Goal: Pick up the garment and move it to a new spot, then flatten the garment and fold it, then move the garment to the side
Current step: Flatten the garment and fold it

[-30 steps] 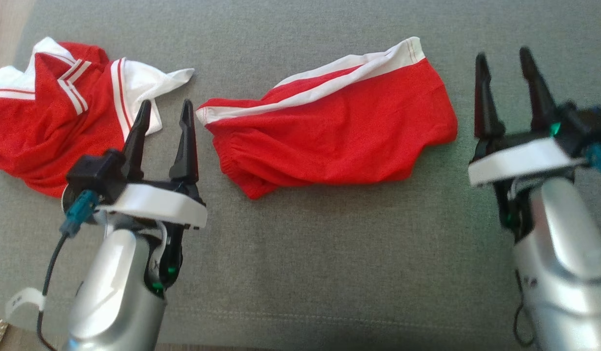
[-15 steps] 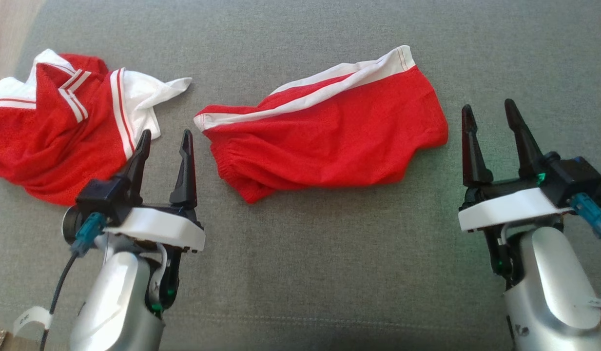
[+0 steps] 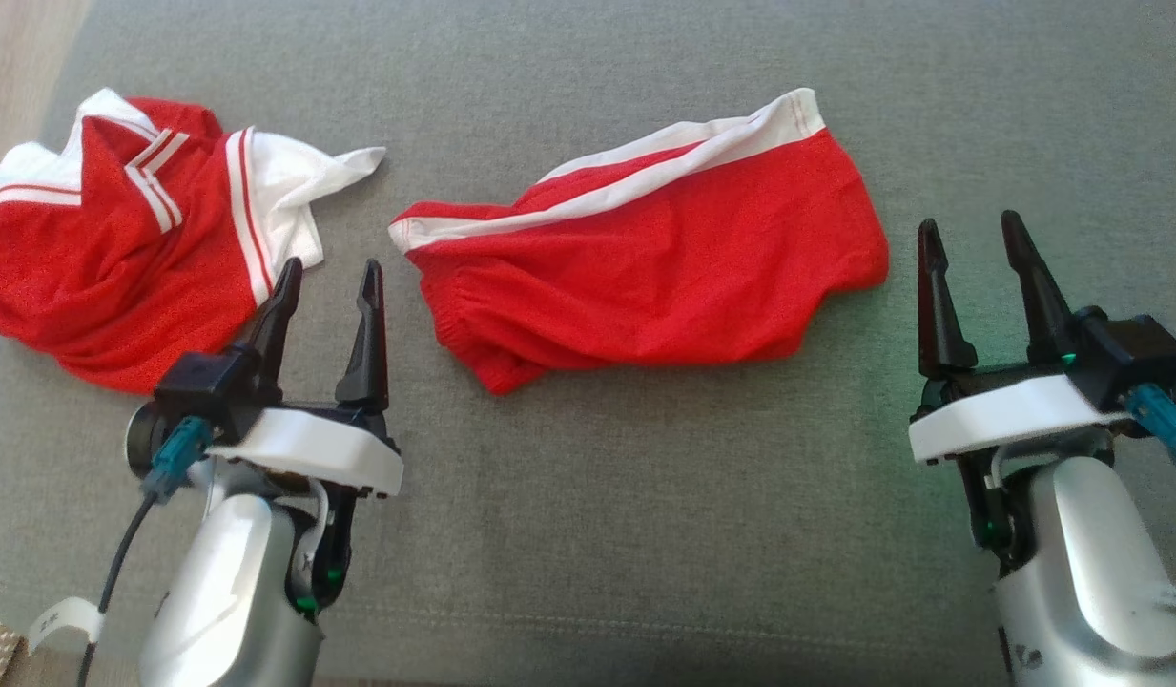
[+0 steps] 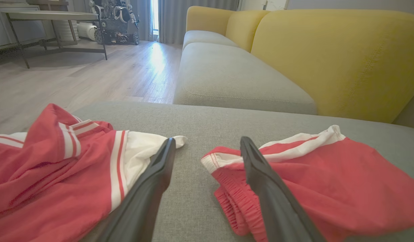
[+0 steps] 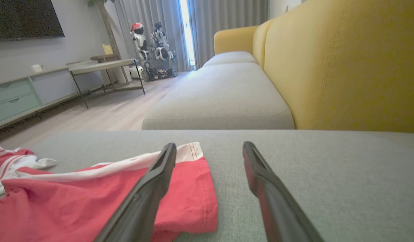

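Two red-and-white garments lie on the grey seat cushion (image 3: 588,534), and we hold both arms low and short of them, carrying nothing. Our left gripper (image 3: 331,269) hovers with its fingers spread, tips aimed into the bare strip between the crumpled jersey (image 3: 120,258) at our far left and the red shorts (image 3: 645,286) in the middle of the cushion, touching neither. Our right gripper (image 3: 968,224) also has its fingers apart with nothing between them, and it sits over bare cushion just beside the shorts' right-hand hem. We take the shorts to be the garment in hand because our two grippers bracket them. The gathered waistband end lies near our left fingers and the leg hem near our right, a stance that suits taking one end in each. The shorts lie slanted, white side stripe along the far edge, fairly flat but rumpled at the waistband. They look doubled leg on leg, though we cannot tell whether that is a deliberate fold. The jersey is heaped close to the shorts but not touching them, which we judge keeps it out of any grasp or drag.
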Robot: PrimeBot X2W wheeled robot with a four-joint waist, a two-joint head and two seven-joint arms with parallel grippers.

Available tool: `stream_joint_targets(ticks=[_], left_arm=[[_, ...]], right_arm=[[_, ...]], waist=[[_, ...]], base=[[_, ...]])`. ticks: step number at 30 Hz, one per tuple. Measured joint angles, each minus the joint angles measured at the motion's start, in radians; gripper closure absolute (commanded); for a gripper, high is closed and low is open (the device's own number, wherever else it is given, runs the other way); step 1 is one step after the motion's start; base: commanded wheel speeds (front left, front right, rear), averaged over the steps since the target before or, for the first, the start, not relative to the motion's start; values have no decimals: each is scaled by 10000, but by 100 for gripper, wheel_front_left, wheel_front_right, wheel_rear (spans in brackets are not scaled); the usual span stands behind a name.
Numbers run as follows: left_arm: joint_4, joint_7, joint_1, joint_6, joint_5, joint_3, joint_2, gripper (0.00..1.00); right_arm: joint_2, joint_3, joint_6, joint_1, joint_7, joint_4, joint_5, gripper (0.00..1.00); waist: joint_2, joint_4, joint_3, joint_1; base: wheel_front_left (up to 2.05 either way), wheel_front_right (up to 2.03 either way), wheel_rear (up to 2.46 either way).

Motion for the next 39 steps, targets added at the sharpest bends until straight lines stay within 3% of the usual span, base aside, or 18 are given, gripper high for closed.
stream_joint_targets(ticks=[15,22,23,25,33,39], left_arm=[[-54,0,-492,-353,140,0,-366,0],[-59,-2,-496,-437,201,52,-512,0],[-59,-2,-498,-441,203,69,-529,0],[-58,0,-503,-520,274,104,-554,0],[-58,-2,-503,-606,410,278,-614,0],[-63,0,-480,-617,552,366,-623,0]], right_arm=[[-681,180,0,-1977,2458,3175,-54,0],[-765,334,0,-2712,3235,3749,291,0],[-767,378,0,-2833,3325,3839,378,44],[-794,472,0,-2964,3473,3948,556,100],[-729,545,0,-2900,3649,3889,997,100],[-493,86,0,-1866,3557,2953,1160,100]], waist=[[0,934,718,0],[0,1137,921,0],[0,1140,939,0],[0,1140,958,0],[0,1016,861,0],[0,738,714,0]], base=[[0,0,0],[0,0,0],[0,0,0],[0,0,0],[0,0,0],[0,0,0]])
